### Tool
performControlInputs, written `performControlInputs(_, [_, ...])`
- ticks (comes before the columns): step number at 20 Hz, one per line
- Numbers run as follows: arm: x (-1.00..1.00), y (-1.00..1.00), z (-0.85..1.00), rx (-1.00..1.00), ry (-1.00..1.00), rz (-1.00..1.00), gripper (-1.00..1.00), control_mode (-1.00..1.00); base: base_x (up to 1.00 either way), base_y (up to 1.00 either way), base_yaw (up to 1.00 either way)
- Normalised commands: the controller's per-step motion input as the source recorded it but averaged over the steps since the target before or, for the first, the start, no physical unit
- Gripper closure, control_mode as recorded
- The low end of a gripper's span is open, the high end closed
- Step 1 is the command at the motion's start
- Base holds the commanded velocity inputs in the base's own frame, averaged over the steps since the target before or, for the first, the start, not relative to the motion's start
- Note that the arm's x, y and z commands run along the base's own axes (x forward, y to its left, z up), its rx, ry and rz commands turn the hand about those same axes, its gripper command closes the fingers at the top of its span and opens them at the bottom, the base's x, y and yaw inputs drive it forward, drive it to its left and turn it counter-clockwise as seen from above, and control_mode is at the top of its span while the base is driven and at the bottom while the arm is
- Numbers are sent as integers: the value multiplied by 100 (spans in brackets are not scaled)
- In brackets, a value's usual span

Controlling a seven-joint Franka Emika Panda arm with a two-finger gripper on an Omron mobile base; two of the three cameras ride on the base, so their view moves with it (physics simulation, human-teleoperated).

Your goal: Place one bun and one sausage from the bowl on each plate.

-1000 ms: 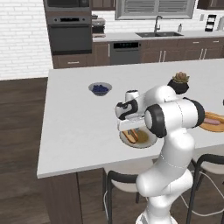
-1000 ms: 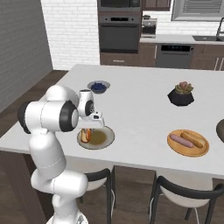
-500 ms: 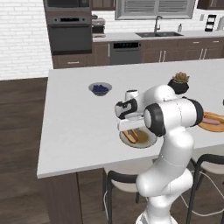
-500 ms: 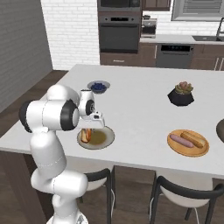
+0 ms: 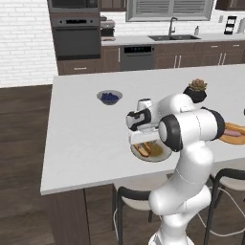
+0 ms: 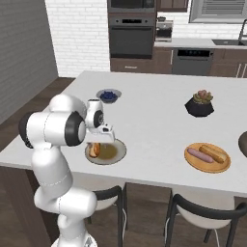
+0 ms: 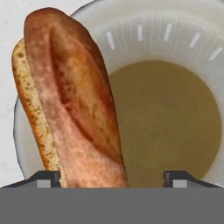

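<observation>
My gripper (image 7: 112,177) hangs low over the grey-rimmed plate (image 7: 175,26) with the olive-brown centre, fingers spread wide. A split bun (image 7: 78,100) lies on the plate's left side; its near end reaches between my open fingers. From the base views the gripper (image 5: 143,139) (image 6: 101,140) covers part of this plate (image 5: 165,154) (image 6: 120,150). The orange plate (image 6: 193,165) carries a sausage (image 6: 197,154) and another bun (image 6: 213,153). The bowl (image 6: 243,144) is cut off by the right edge.
A small bowl of blueberries (image 6: 108,95) and a black plant pot (image 6: 199,103) stand farther back on the white island. Dark stools (image 6: 202,217) are tucked under the near edge. My own elbow (image 5: 191,129) looms over the plate.
The gripper has gone from shut to open over the grey-rimmed plate, letting go of the bun. The arm has barely moved.
</observation>
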Motion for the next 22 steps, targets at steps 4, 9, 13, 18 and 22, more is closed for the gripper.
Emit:
performControlInputs(4, [-23, 2, 15, 0, -3, -2, -100, -100, 0, 0, 0])
performControlInputs(9, [-25, 0, 54, 0, -8, -5, -100, -100, 0, 0, 0])
performControlInputs(13, [-44, 0, 59, 0, -9, 0, -100, -100, 0, 0, 0])
performControlInputs(18, [-73, 0, 71, 0, -13, -3, -100, -100, 0, 0, 0])
performControlInputs(22, [-100, 0, 76, 0, -20, -9, -100, -100, 0, 0, 0])
